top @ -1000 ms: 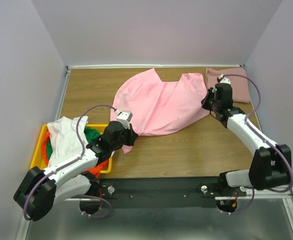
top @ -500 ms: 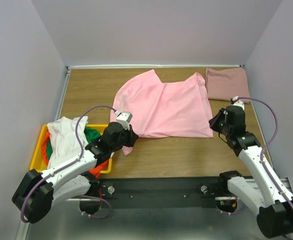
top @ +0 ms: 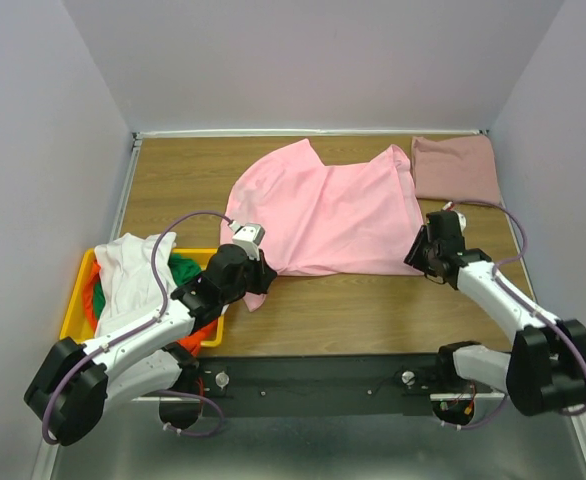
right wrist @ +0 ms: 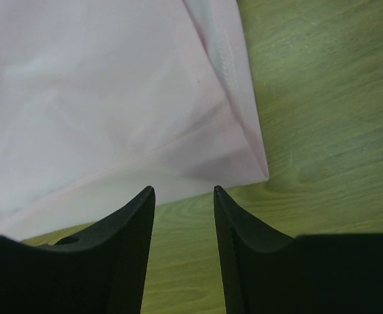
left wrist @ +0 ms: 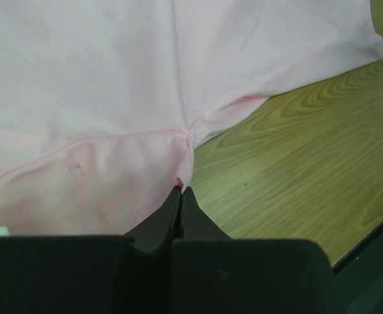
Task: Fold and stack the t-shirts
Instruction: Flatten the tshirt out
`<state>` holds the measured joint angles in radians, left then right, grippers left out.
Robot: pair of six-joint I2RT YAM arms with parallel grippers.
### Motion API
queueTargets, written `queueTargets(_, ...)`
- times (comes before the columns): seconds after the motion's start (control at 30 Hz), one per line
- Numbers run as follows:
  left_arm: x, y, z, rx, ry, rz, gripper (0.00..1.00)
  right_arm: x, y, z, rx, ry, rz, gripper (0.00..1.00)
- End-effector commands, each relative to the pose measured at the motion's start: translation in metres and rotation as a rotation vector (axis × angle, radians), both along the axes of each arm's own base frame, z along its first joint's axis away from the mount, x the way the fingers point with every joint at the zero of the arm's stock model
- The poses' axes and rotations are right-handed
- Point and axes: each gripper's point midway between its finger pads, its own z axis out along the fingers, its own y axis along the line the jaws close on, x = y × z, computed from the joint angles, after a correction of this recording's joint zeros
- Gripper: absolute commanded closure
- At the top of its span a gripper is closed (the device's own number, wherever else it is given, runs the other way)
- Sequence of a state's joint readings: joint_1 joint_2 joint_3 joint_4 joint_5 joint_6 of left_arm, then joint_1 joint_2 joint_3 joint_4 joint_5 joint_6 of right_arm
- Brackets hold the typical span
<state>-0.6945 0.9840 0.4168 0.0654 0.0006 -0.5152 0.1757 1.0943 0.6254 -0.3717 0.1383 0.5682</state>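
A bright pink t-shirt (top: 323,215) lies spread on the wooden table (top: 353,310). My left gripper (top: 258,280) is shut on its near left corner, pinching a fold of cloth (left wrist: 183,176) at the seam. My right gripper (top: 418,258) is open and empty, just off the shirt's near right corner (right wrist: 257,167), fingertips (right wrist: 146,196) at the hem edge. A folded dusty rose t-shirt (top: 456,170) lies at the back right. White (top: 133,270), green (top: 185,270) and orange (top: 205,330) shirts sit in the bin.
A yellow plastic bin (top: 73,305) stands at the near left beside my left arm. White walls close the table at the back and sides. A black rail (top: 313,375) runs along the near edge.
My right gripper let go of the pink shirt, which now lies flatter with its right edge pulled nearer. The right arm swung toward the near right corner. The left gripper stayed put.
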Motion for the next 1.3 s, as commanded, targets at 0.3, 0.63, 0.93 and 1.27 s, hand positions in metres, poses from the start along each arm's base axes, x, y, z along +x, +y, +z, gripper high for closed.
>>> queueTargets(0.3, -0.002, 0.0, 0.0, 0.002, -0.006, 0.002, 1.0, 0.043, -0.025, -0.039, -0.14, 0.049, -0.095, 0.51)
queueTargets(0.63, -0.002, 0.0, -0.001, 0.006, -0.004, -0.001, 1.0, 0.058, -0.034, -0.05, -0.172, 0.059, -0.108, 0.54)
queueTargets(0.93, -0.002, 0.0, -0.001, 0.006, -0.004, -0.001, 1.0, 0.058, -0.035, -0.054, -0.172, 0.062, -0.1, 0.67)
queueTargets(1.27, -0.001, -0.006, -0.011, 0.051, 0.012, -0.021, 1.0, 0.058, -0.042, -0.025, -0.196, -0.017, -0.122, 0.91)
